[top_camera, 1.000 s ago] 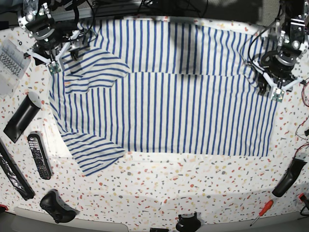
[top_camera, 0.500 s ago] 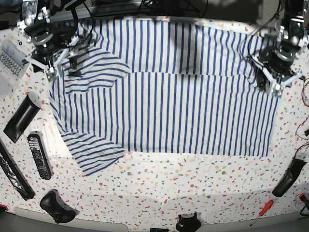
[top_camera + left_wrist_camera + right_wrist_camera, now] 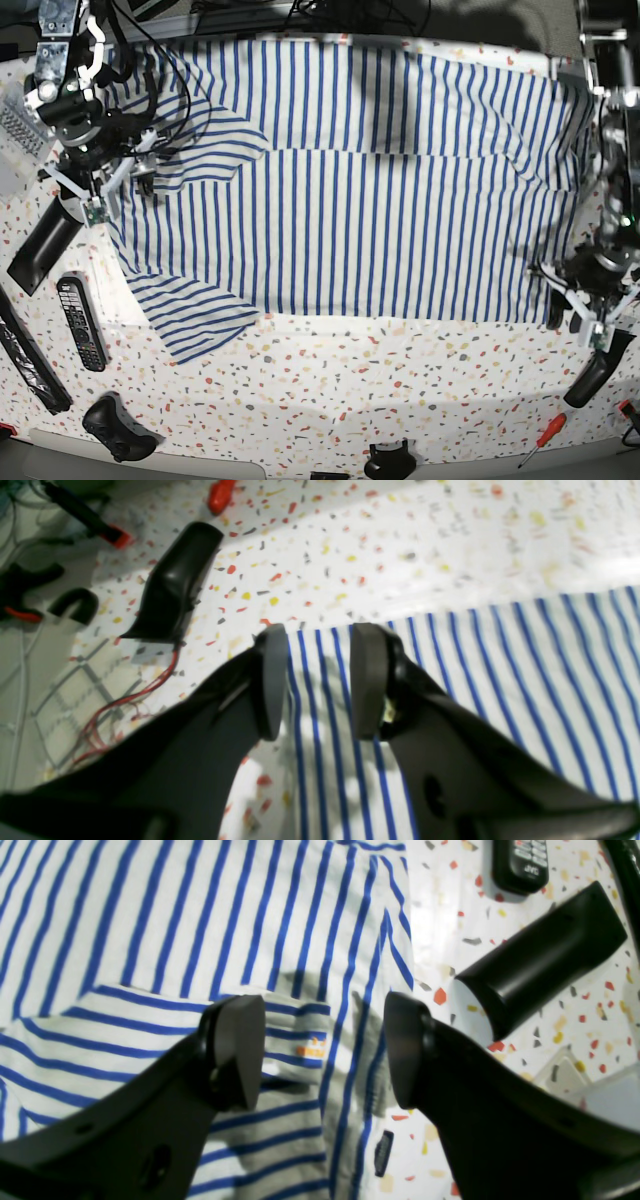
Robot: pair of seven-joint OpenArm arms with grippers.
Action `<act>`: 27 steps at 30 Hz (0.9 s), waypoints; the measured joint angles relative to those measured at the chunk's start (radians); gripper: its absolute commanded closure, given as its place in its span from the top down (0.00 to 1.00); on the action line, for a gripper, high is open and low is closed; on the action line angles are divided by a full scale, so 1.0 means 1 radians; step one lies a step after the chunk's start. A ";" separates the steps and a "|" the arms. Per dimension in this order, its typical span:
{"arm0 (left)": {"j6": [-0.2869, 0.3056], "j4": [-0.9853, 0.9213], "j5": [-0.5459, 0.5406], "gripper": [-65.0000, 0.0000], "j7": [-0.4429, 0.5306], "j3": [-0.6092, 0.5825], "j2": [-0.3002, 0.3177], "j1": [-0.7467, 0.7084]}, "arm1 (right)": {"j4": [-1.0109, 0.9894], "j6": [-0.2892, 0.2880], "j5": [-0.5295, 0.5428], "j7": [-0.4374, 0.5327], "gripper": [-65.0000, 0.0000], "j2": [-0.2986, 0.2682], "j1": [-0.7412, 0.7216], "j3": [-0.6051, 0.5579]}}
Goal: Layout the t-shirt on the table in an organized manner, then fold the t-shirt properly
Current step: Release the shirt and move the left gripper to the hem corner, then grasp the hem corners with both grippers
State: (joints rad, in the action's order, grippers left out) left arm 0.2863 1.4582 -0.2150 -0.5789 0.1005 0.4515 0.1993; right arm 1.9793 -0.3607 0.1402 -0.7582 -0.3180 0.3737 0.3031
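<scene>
Base view: both spread, empty claws have left the t-shirt (image 3: 350,190)'s far fold; left claw (image 3: 578,305) now reaches its near hem corner, right claw (image 3: 100,185) its sleeve, suggesting another fold.

The big white terrazzo-look table (image 3: 400,380), flecked with red, orange, grey and black, has the white t-shirt with thin blue stripes (image 3: 350,190) lying spread across its far half. Left edge: a black TV remote (image 3: 81,322), a black wedge-shaped block (image 3: 42,245) and a dark game controller (image 3: 120,428). Right near corner: a red-handled screwdriver (image 3: 541,439) and another black block (image 3: 598,365).
</scene>
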 measured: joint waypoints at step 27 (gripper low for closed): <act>0.164 -1.411 -0.122 0.42 0.460 0.004 -0.007 0.597 | 0.000 0.000 -0.001 -0.025 0.56 0.002 0.000 -0.001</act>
State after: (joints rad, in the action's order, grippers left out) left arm 0.4507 0.0475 -0.3367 -0.1184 0.1043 0.4446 0.7963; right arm 1.9793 -0.3607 0.1390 -0.7830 -0.3164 0.3737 0.3023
